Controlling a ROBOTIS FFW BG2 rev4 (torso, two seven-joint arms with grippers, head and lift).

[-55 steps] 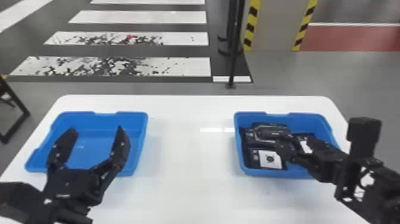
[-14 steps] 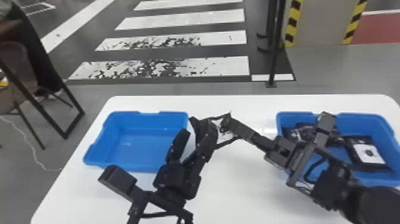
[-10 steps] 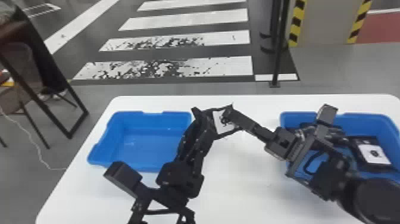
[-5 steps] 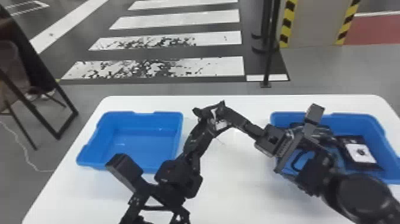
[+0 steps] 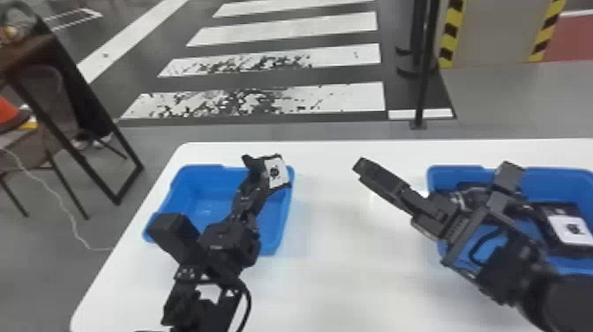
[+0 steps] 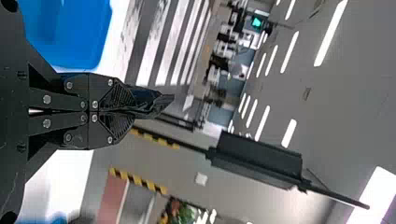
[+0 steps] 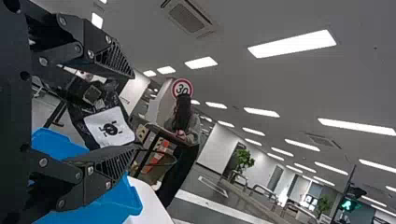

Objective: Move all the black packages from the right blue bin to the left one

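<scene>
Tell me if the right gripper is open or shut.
Open. The right gripper has its fingers wide apart in the right wrist view; the head view shows it clear of the black package.

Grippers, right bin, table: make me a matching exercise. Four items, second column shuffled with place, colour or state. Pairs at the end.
Column 1
1. left gripper
2. right gripper
3. right blue bin
4. table

Column 2
A. has black packages inside
B. white
C. shut on a package with a white label
D. fingers apart, holding nothing

Pairs: 1-C, 2-D, 3-A, 4-B
</scene>
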